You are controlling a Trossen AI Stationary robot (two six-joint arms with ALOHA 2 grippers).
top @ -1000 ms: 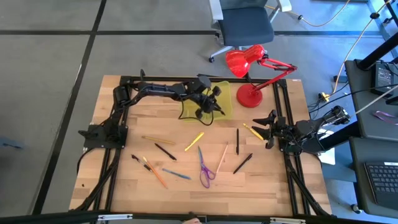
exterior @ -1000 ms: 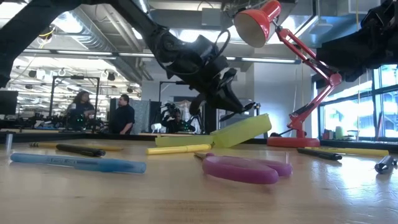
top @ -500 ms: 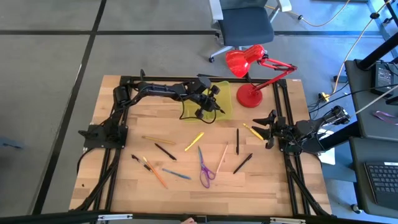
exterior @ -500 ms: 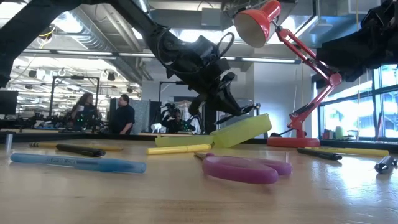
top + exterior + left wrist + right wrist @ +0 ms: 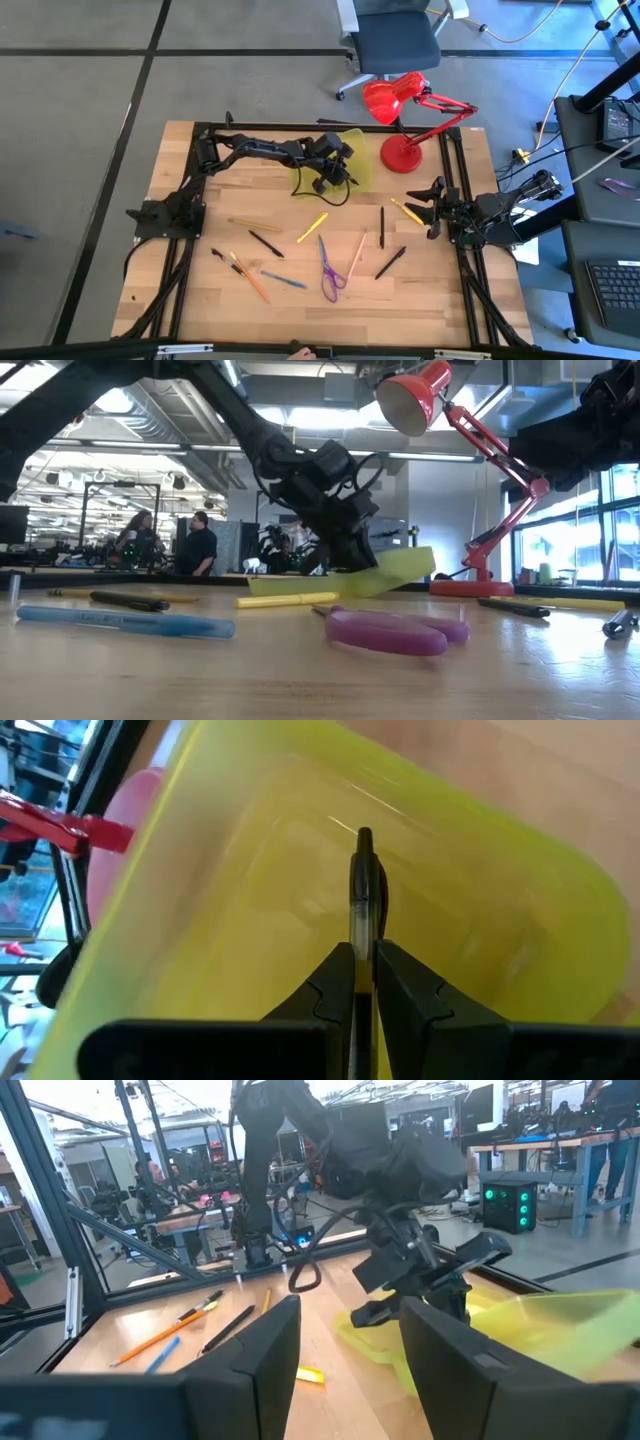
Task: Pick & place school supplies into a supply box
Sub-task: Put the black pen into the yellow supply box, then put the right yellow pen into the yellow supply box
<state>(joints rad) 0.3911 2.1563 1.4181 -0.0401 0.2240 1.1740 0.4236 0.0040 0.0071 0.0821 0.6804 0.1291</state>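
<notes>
Now my left tool (image 5: 362, 982), clamped on a black pen (image 5: 362, 905), points down into the supply box (image 5: 250, 900) so the pen can drop inside.

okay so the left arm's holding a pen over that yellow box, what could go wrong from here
1. The left gripper is shut on a pen pointing into the supply box. If it drops lower before releasing, the tip could jam against the floor.
2. In the low view one box half looks tilted off the table; pressing on it might shift or tip the box.
3. The red desk lamp stands close beside the box, so a wide swing could hit it.
</notes>
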